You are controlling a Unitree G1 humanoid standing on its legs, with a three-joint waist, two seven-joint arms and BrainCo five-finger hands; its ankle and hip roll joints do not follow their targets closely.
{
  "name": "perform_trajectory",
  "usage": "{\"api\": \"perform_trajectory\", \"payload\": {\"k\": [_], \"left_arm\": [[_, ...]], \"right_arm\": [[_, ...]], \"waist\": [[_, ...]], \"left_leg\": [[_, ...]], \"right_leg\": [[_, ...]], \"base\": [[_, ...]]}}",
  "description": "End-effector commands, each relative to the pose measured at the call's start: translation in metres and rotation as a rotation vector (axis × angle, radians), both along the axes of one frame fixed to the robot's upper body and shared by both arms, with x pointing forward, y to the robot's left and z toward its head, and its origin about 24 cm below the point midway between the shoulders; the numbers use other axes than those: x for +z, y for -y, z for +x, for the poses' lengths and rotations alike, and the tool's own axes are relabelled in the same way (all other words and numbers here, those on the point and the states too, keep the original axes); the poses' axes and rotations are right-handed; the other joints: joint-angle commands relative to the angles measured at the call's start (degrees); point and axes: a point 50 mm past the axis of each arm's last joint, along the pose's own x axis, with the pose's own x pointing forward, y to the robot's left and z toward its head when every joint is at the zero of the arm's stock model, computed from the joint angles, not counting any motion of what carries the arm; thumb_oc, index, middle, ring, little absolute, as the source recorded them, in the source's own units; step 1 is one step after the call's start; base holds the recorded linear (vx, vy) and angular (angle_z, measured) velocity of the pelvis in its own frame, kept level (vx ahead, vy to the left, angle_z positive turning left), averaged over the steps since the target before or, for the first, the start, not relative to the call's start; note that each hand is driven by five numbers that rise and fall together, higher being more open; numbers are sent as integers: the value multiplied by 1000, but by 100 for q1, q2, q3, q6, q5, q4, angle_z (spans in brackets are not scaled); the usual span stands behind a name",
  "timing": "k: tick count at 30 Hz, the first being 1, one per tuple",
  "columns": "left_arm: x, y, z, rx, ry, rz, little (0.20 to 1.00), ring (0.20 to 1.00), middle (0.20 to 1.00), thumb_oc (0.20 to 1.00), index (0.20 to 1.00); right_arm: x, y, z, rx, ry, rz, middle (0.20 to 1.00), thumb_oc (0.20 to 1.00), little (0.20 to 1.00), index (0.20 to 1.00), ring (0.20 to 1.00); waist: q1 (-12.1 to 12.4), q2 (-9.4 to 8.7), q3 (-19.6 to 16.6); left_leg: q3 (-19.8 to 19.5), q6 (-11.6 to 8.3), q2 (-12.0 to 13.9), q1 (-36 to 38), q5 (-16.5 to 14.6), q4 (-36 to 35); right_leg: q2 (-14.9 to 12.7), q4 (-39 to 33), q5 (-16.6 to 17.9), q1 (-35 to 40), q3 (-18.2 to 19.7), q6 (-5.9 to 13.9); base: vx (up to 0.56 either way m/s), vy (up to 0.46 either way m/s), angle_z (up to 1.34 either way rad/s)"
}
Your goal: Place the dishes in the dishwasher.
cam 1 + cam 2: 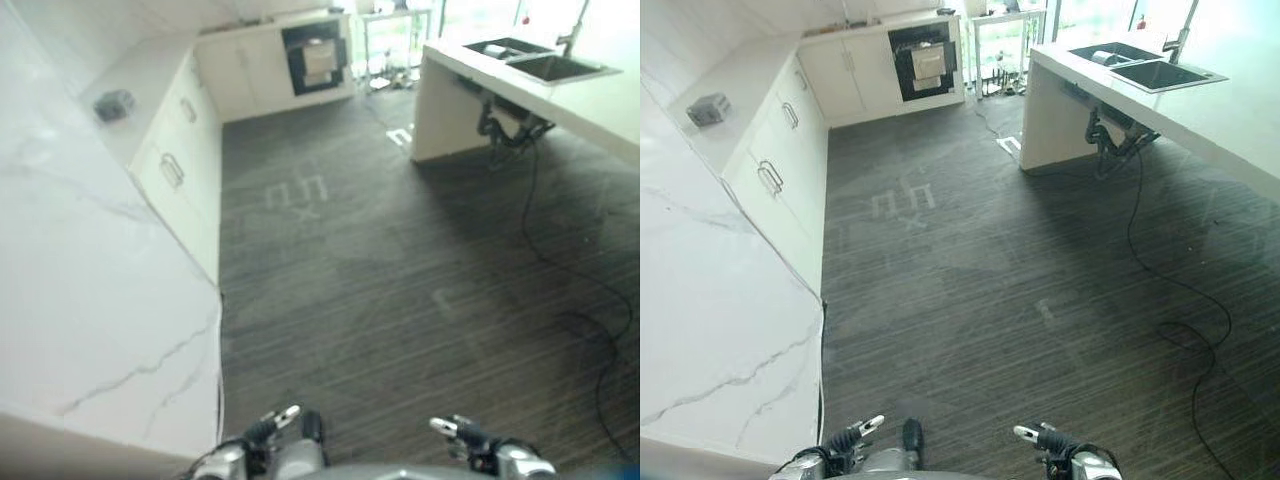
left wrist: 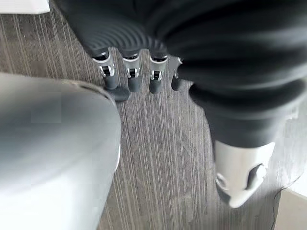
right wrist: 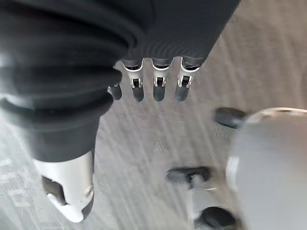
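Both hands hang relaxed and empty: left hand (image 2: 139,76), right hand (image 3: 153,79). Beyond the white island counter's steel sink (image 1: 1150,70), any dishes likely need gentle rim grips.

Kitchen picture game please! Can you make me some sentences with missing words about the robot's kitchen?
1. The two-bowl sink is set into the counter on the robot's ____ side.
2. The floor between the counters is dark and ____.
3. The left hand and the right hand both hang over the ____.
4. The cabinets under the marble counter are coloured ____.

Missing words: right; striped; floor; white
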Motion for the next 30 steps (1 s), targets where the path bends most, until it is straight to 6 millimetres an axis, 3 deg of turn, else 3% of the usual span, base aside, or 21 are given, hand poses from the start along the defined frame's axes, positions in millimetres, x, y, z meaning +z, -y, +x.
{"api": "perform_trajectory", "payload": {"k": [1,3,4,6,7,9,11,13,15,16,17,18,19,20,21,22,23,24,26,29,30], "left_arm": [[14,-7,30,-117,119,3,1000,1000,1000,1000,1000],[17,-7,35,-150,131,15,1000,1000,1000,1000,1000],[20,-7,39,-159,136,33,1000,1000,1000,1000,1000],[23,-10,45,-174,154,41,1000,1000,1000,1000,1000],[25,-9,48,-193,161,27,1000,1000,1000,1000,1000],[28,-5,51,-274,174,-7,1000,1000,1000,1000,1000],[27,-2,50,-336,171,-4,1000,1000,1000,1000,1000],[25,5,49,-351,169,-29,1000,1000,1000,1000,1000],[24,9,44,-344,173,-75,1000,1000,1000,1000,1000],[20,11,37,-328,152,-101,1000,1000,1000,1000,1000],[17,10,30,-306,131,-94,1000,1000,1000,1000,1000],[14,7,25,-285,115,-55,1000,1000,1000,1000,1000],[11,0,18,-239,112,5,1000,1000,1000,1000,1000],[12,-4,20,-192,119,24,1000,1000,1000,1000,1000],[14,-3,24,-213,135,36,1000,1000,1000,1000,1000],[19,0,31,-230,172,15,1000,1000,1000,1000,1000],[19,5,32,-252,176,0,1000,1000,1000,1000,1000],[16,6,23,-273,166,5,1000,1000,1000,1000,1000],[12,6,11,-270,148,6,1000,1000,1000,1000,1000],[10,-2,7,-265,124,21,1000,1000,1000,1000,1000],[10,-7,8,-267,115,32,1000,1000,1000,1000,1000]], "right_arm": [[10,-13,19,-39,169,68,1000,1000,1000,1000,1000],[15,-13,24,-35,211,68,1000,1000,1000,1000,1000],[18,-17,30,-42,238,90,1000,1000,1000,1000,1000],[23,-21,37,-46,272,113,1000,1000,1000,1000,1000],[24,-22,38,-45,287,120,1000,1000,1000,1000,1000],[25,-21,37,-54,312,144,1000,1000,1000,1000,1000],[24,-18,36,-63,308,160,1000,1000,1000,1000,1000],[22,-20,39,-75,296,166,1000,1000,1000,1000,1000],[22,-23,41,-74,286,176,1000,1000,1000,1000,1000],[20,-26,39,-71,270,176,1000,1000,1000,1000,1000],[22,-28,40,-46,277,182,1000,1000,1000,1000,1000],[25,-28,42,-7,292,184,1000,1000,1000,1000,1000],[28,-26,46,35,307,181,1000,1000,1000,1000,1000],[30,-21,45,47,314,166,1000,1000,1000,1000,1000],[32,-16,47,23,328,159,1000,1000,1000,1000,1000],[35,-12,54,29,326,160,1000,1000,1000,1000,1000],[33,-12,53,58,306,124,1000,1000,1000,1000,1000],[29,-7,48,40,277,115,1000,1000,1000,1000,1000],[24,-4,41,31,239,119,1000,1000,1000,1000,1000],[20,-6,35,25,210,113,1000,1000,1000,1000,1000],[18,-9,33,-5,205,129,1000,1000,1000,1000,1000]], "waist": [[-63,-14,-214],[-130,51,-147],[-178,110,-67],[-328,112,38],[-410,72,76],[-564,-46,150],[-726,-137,177],[-821,-155,125],[-790,-138,19],[-816,-97,-150],[-858,-8,-234],[-873,33,-281],[-835,-43,-242],[-777,-53,-120],[-608,-87,23],[-507,-7,146],[-306,83,150],[-128,77,152],[-30,60,113],[-29,39,11],[-39,1,-39]], "left_leg": [[-151,77,104,-55,-311,132],[-162,177,-11,176,-424,110],[-81,200,-21,400,-496,55],[-88,164,-45,598,-531,3],[-139,155,-105,697,-564,-16],[-122,100,-211,1001,-772,-94],[-193,103,-341,1234,-1003,-120],[-403,148,-417,1624,-1399,-80],[-389,157,-406,1836,-1620,41],[-410,62,-288,1932,-1679,366],[-353,-199,-29,1967,-1243,856],[-329,-431,152,1765,-591,1726],[-250,-597,166,1138,-169,3329],[-173,-653,436,439,-22,3973],[-242,-417,261,-202,-323,3625],[-121,-345,289,-91,-362,1868],[-561,-437,239,-279,-121,460],[-886,-535,291,-366,165,-231],[-879,-567,363,-472,227,-307],[-785,-424,303,-373,69,-44],[-818,-284,198,-304,-39,34]], "right_leg": [[-1148,2466,1348,-421,904,508],[-1278,3392,1542,-976,829,475],[-1328,3651,1480,-1440,722,387],[-629,3008,948,-1728,622,257],[-407,2513,858,-1778,553,260],[-415,951,1162,-2042,258,388],[-522,-39,1868,-2281,468,638],[-610,-488,2209,-2436,602,699],[-625,-271,2073,-2354,467,634],[-490,-124,1890,-2221,569,491],[-294,-50,1667,-2076,548,280],[-151,-60,1502,-1910,564,88],[-131,92,1175,-1700,615,-169],[-116,258,916,-1439,703,-313],[-154,232,767,-1112,792,-273],[-37,144,614,-855,990,-147],[50,22,481,-553,1171,-46],[60,-93,307,-157,1401,11],[-27,-161,124,197,1568,101],[-294,-31,49,271,1445,278],[-426,207,161,220,1415,380]], "base": [[399,500,-8],[230,300,15],[251,196,19],[285,-4,-5],[419,-149,6],[408,-192,46],[404,-198,72],[542,-261,39],[558,-365,31],[714,-576,17],[764,-676,-15],[691,-667,-53],[637,-574,-86],[660,-425,-139],[824,-58,-151],[969,220,-192],[1077,359,-194],[926,338,-228],[659,284,-198],[475,310,-42],[337,227,5]]}}
